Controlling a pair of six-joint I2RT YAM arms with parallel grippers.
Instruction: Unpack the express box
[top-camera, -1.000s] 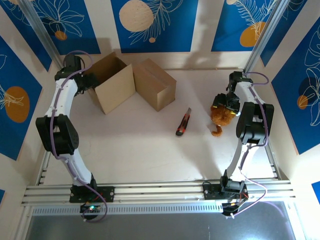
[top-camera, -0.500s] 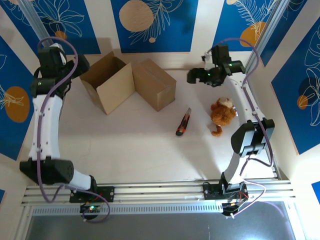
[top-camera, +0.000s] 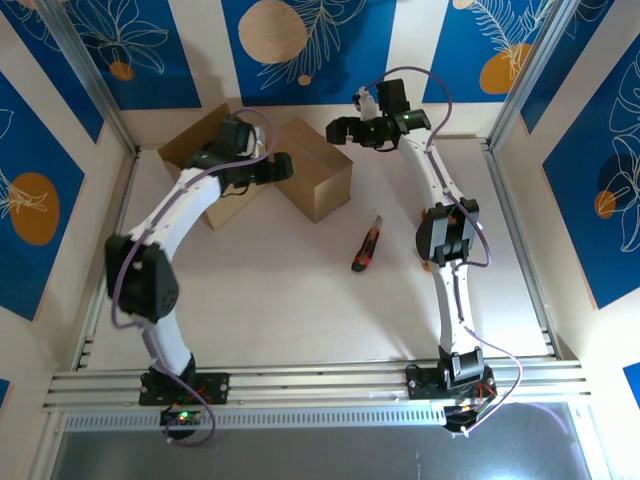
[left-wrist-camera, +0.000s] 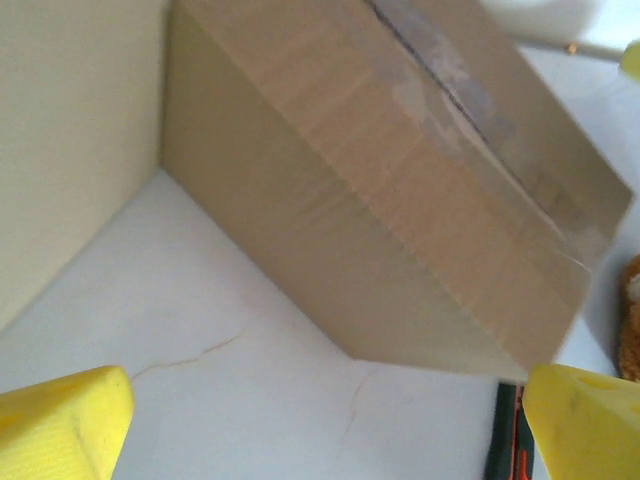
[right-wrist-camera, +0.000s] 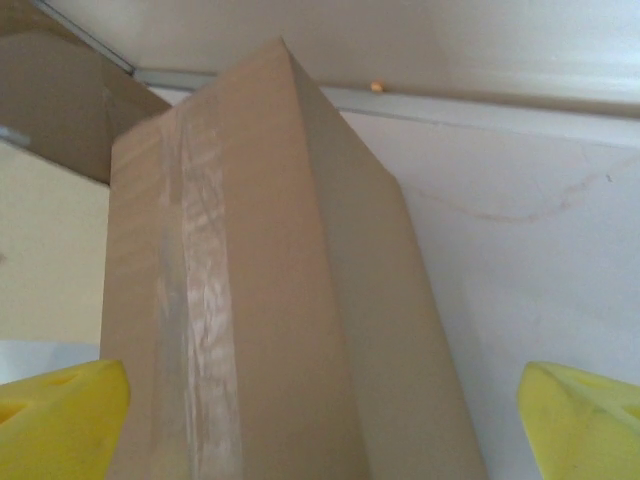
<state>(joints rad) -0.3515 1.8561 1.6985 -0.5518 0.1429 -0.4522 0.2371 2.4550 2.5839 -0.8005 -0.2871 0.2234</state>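
Left claw (top-camera: 284, 166), right claw (top-camera: 337, 130) flanking box (top-camera: 320, 178)

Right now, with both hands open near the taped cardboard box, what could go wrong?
The open left hand and open right hand flank the taped brown cardboard box; closing in together, they might collide or shove it. The box stands by the open-topped cardboard box, which a push could shift. Its tape looks slit, but prying may drag it.
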